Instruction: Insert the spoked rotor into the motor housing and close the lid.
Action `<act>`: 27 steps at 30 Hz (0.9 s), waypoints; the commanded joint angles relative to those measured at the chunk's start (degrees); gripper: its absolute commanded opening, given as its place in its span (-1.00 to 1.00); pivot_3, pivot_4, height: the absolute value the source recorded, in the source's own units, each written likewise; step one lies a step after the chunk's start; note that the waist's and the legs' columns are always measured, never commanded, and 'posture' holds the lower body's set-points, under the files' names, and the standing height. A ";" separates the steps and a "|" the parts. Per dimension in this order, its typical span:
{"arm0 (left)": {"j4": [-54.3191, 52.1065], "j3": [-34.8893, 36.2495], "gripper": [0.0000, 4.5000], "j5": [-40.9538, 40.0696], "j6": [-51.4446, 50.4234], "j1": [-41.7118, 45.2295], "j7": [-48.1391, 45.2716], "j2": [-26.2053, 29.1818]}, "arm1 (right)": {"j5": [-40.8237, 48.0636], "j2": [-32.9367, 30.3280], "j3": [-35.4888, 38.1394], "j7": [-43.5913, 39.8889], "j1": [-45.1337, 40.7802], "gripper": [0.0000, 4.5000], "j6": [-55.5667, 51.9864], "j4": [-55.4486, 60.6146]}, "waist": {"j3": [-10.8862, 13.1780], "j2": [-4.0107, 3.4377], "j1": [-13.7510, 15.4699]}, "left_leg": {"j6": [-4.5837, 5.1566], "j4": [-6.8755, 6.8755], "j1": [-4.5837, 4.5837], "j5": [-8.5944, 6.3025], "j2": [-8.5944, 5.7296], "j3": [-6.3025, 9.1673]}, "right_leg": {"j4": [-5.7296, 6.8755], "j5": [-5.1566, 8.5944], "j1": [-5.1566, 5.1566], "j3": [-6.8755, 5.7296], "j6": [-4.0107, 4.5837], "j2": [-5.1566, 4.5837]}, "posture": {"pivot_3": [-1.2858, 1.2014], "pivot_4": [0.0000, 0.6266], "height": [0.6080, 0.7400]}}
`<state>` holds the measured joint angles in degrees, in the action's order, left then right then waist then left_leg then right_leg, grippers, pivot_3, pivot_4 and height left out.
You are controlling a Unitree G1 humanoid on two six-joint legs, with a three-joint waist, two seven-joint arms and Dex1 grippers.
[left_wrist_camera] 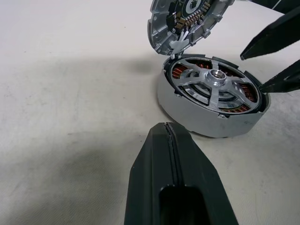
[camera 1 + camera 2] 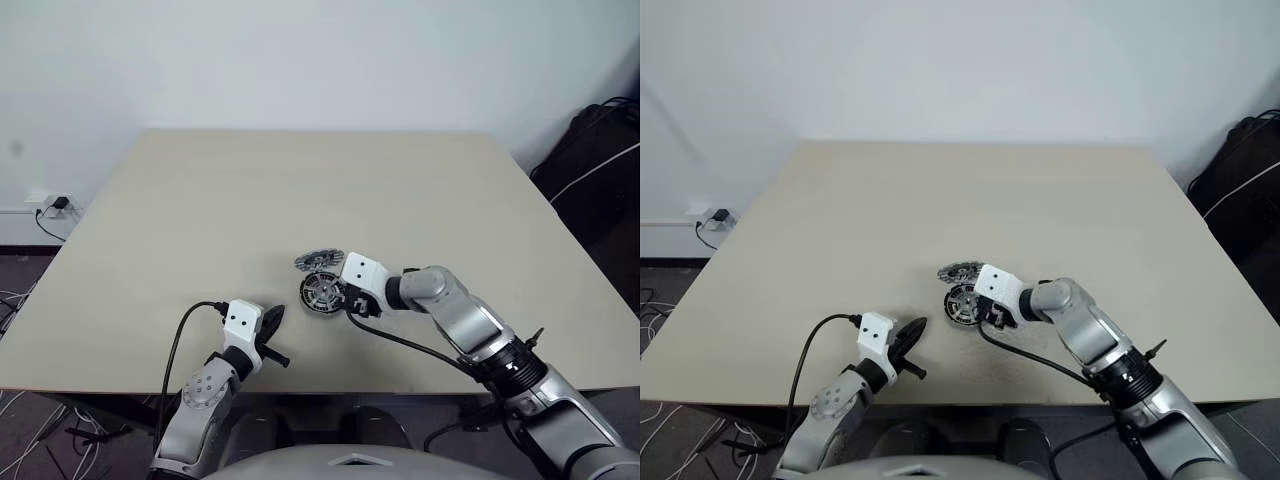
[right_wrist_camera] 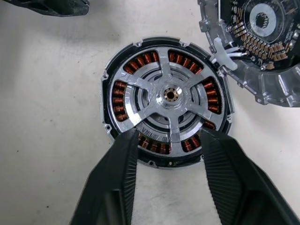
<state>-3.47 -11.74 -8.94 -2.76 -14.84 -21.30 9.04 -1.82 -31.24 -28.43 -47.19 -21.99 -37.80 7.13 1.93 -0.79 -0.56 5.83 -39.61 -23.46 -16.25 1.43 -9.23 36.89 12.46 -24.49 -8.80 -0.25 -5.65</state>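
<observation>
Near the table's front edge, between my two arms, the round silver-grey motor housing (image 3: pixel 166 101) with its copper-coloured winding ring sits flat on the beige table (image 2: pixel 200 200). Its six-armed silver spoked rotor (image 1: pixel 213 82) already lies seated inside, hub centred and copper showing through the gaps. I judge insertion done and the closing still ahead.

Just behind the housing, the silver-grey round lid (image 3: pixel 262 42), ribbed with dark cut-outs and copper contacts on its inner face, is swung open. It seems joined to the housing rim by a small white wired piece, though I cannot tell how firmly.

My right gripper (image 3: pixel 169 147) points steeply down at the housing's near rim, its two black fingers parted, one at each side of the rim's near arc and holding nothing. Whether the tips touch the rim I cannot tell.

To close well, I should lift clear without dragging the rotor off centre. Next I would come round to the lid's far edge and tip it forward over the hub, keeping the white wires from getting pinched at the joint. A light press near the centre should seat it evenly; pushing on one edge could cock it.

My left gripper (image 1: pixel 171 140) is closed and empty, pointing nearly level at the housing from a short way off. From there it could brace the housing's side if the part slides.
</observation>
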 commanded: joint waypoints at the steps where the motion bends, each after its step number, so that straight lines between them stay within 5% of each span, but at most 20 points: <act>1: -2.53 0.09 -1.00 0.28 1.56 0.33 -0.14 -0.34 | 1.01 -0.21 3.33 0.11 -0.77 -0.09 0.61 3.37 | 0.00 0.00 -0.01 | 0.00 0.00 0.00 0.00 0.00 0.00 | 0.00 0.00 0.00 0.00 0.00 0.00 | 0.03 -1.00 1.00; 6: -2.18 0.11 -1.00 0.24 1.90 0.47 -0.39 -0.22 | 2.15 0.26 6.43 1.61 0.16 -0.09 -0.34 6.20 | 0.00 0.00 0.03 | 0.00 0.00 0.00 0.00 0.00 0.00 | 0.00 0.00 -0.01 0.00 0.00 0.00 | 0.03 -1.00 1.00; 14: -1.58 0.12 -1.00 0.21 2.27 0.85 -0.77 -0.03 | 1.63 8.73 8.69 12.02 2.82 -0.97 -1.32 4.68 | -0.02 0.00 -0.07 | -0.02 0.01 -0.01 0.01 0.02 0.00 | 0.01 0.00 -0.02 0.00 0.01 0.01 | 0.03 -1.00 1.00; 20: -1.58 0.30 -1.00 0.26 2.08 0.84 -0.93 0.24 | 2.28 14.79 9.30 16.98 4.04 -0.97 -0.24 0.70 | -0.04 0.01 -0.08 | -0.04 0.01 -0.02 0.02 0.01 -0.04 | 0.02 -0.02 -0.03 0.02 -0.01 0.01 | 0.03 -1.00 1.00; 27: -1.68 0.52 -1.00 0.26 1.91 0.71 -0.89 0.42 | 1.88 14.87 7.45 16.63 5.86 -0.97 -0.26 -1.86 | -0.04 0.00 -0.14 | -0.04 0.01 -0.01 0.02 0.01 -0.06 | 0.02 -0.02 -0.03 0.04 -0.02 0.03 | 0.03 -1.00 1.00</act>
<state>-3.46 -11.68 -8.95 -1.84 -14.65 -21.88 9.37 0.30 -16.23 -20.94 -30.24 -16.13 -39.01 4.59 1.90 -0.79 -0.70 5.78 -39.60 -23.47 -16.23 1.45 -9.28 36.92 12.44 -24.53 -8.76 -0.27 -5.62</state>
